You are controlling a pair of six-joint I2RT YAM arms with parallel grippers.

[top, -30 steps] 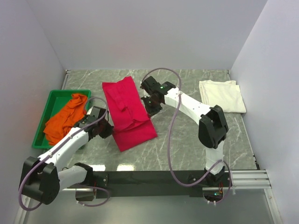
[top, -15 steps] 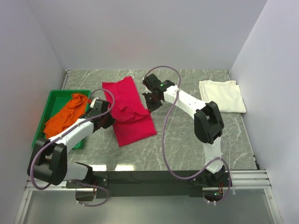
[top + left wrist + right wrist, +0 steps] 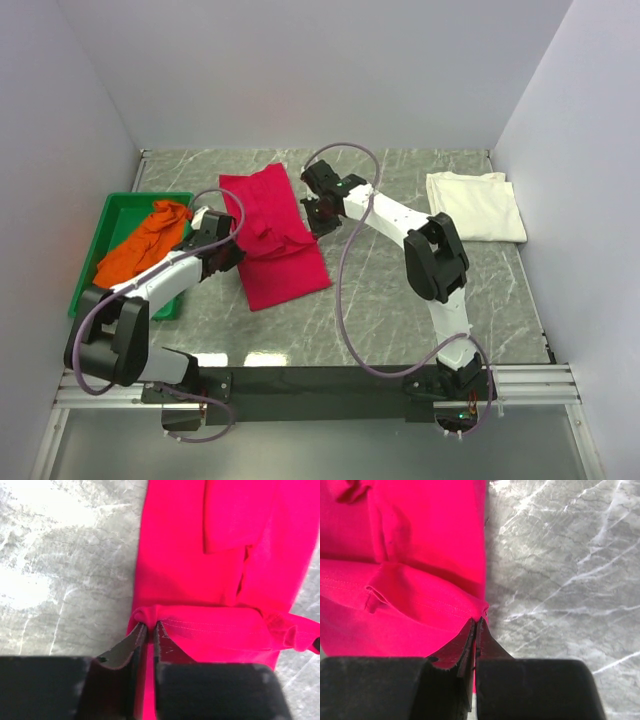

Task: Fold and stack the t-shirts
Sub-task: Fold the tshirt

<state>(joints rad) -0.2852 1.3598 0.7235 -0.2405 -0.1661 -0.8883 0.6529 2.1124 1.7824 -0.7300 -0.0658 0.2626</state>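
Observation:
The crimson t-shirt (image 3: 275,235) lies partly folded on the marble table (image 3: 400,300), its near hem lifted over its middle. My left gripper (image 3: 228,257) is shut on the hem's left corner, which shows in the left wrist view (image 3: 148,616). My right gripper (image 3: 318,216) is shut on the hem's right corner, which shows in the right wrist view (image 3: 481,611). The cream-white t-shirt (image 3: 476,205) lies folded at the back right. The orange t-shirt (image 3: 142,250) is bunched in the green bin (image 3: 112,222).
The green bin stands at the left edge, close to my left arm. White walls close the table at the back and both sides. A black rail (image 3: 330,380) runs along the near edge.
Both grippers have carried the shirt's near hem farther toward the back, so the fold is deeper and the shirt looks shorter. The orange and cream shirts have not moved.

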